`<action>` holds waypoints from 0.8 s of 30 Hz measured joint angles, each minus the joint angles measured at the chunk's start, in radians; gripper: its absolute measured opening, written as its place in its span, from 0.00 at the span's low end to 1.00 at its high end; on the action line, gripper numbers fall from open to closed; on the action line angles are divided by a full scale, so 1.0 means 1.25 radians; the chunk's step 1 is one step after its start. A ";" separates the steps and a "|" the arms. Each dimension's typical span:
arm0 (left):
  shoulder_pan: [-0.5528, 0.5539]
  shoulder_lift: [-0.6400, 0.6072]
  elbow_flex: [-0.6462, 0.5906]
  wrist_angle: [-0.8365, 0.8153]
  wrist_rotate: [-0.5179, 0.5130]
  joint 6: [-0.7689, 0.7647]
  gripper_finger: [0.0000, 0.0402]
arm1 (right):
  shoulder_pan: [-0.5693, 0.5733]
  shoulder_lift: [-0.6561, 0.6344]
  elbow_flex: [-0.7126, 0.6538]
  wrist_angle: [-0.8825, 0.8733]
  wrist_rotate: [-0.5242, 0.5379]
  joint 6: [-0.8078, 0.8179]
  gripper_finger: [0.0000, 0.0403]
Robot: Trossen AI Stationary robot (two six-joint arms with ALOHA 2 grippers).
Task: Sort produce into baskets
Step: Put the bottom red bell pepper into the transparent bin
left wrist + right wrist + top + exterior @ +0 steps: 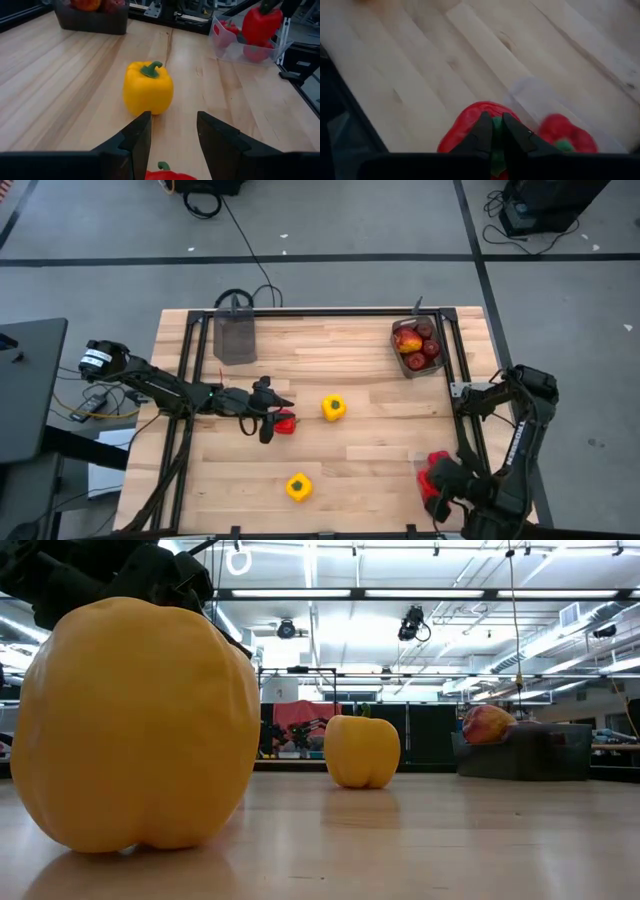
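left gripper (172, 145) open, empty | red pepper (170, 175) directly under its fingers, on its side | right gripper (494, 135) pinched another red pepper's stem (496, 150) over clear bin (437, 478)

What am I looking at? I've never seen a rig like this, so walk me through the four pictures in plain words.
These are two robot arms at a wooden table, each ending in a two-finger gripper. One picture looks straight down from above, one looks level across the tabletop, and two come from cameras on the arms' wrists.

The arms are sorting toy produce. On the table lie two yellow peppers, an empty grey basket and a grey basket of apples.

The left gripper is open at mid-table, with a loose red pepper under its fingers, not gripped. The right gripper is shut on the stem of the held red pepper, above a clear bin that already has red peppers in it.
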 joint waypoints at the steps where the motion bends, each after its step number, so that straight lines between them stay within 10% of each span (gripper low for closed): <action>1: 0.000 0.000 0.000 0.001 0.000 0.000 0.41 | -0.001 0.000 -0.009 0.017 0.008 -0.002 0.07; 15: 0.000 0.000 0.000 -0.001 0.000 0.004 0.41 | -0.052 0.000 -0.187 0.102 -0.054 0.106 0.08; 24: 0.000 0.000 0.000 -0.002 0.000 0.018 0.41 | -0.052 0.000 -0.176 0.113 -0.004 0.090 0.36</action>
